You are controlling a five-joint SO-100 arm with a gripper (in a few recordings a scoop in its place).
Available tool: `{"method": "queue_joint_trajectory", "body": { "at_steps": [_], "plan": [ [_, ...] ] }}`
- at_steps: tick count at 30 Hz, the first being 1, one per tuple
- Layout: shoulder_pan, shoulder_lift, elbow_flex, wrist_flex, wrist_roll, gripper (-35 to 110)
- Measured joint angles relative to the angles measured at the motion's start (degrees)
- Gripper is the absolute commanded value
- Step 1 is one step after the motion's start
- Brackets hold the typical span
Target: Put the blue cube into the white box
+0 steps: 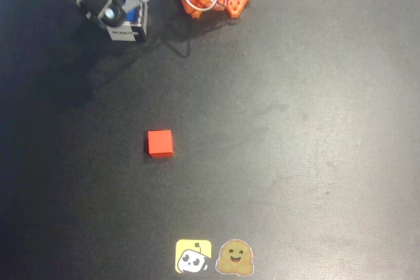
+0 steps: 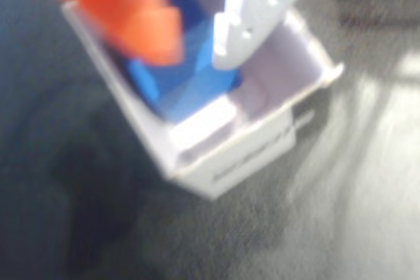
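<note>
The hand [image 2: 197, 37] is above the blue cube [image 2: 187, 77] inside the white box [image 2: 262, 142]; next, I judge, it should lift.

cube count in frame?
2. The red cube sits alone mid-table in the overhead view. The blue cube is inside the white box. None visibly hidden.

Overhead view looks straight down from afar; wrist view looks closely into the white box [image 2: 262, 122], shared.
</note>
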Motion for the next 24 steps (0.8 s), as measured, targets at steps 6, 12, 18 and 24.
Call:
{"method": "queue_joint_trajectory", "body": {
  "at_steps": [6, 12, 18, 24],
  "plan": [
    [-11.3, 0.6, 0.2, -2.5, 5.2, 0],
    [-30.7, 7.8, 1.1, -2.4, 16.9, 0],
    [-48.1, 17.3, 5.9, -1.3, 26.6, 0],
    [-61.0, 22.4, 8.9, -1.3, 31.5, 0]
  ]
}}
